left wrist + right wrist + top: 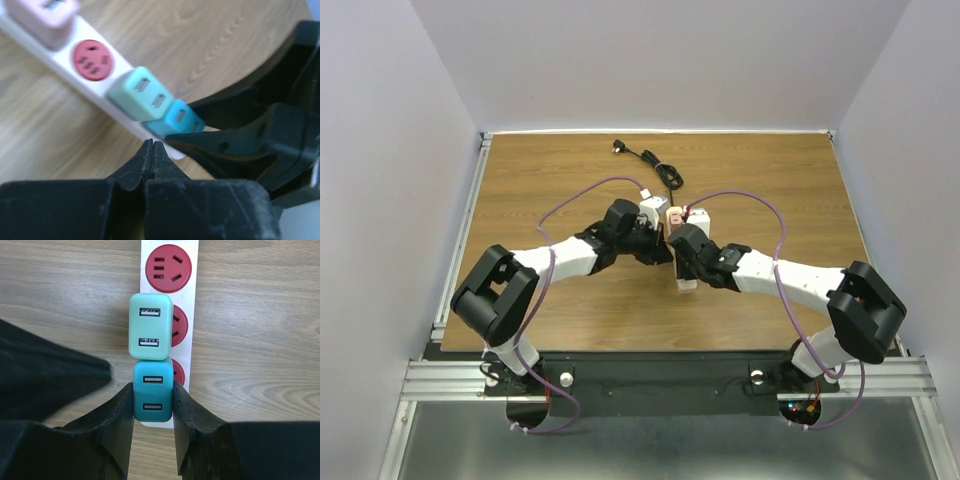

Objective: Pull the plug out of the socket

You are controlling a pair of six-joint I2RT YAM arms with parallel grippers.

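The beige power strip (193, 315) lies on the wooden table between both arms, and its near end shows in the top view (686, 286). A teal plug (153, 371) sits in its end outlet, with a mint plug (150, 333) beside it and a free red outlet (168, 268) beyond. My right gripper (153, 395) is shut on the teal plug, one finger on each side. My left gripper (151, 146) is shut and empty, its tips by the strip's edge near the teal plug (181, 119). A pink plug (47, 17) sits farther along.
The strip's thin black cord (655, 165) runs loosely toward the table's far edge. The right gripper's black finger (225, 145) crosses close in front of my left gripper. White walls enclose the table on three sides.
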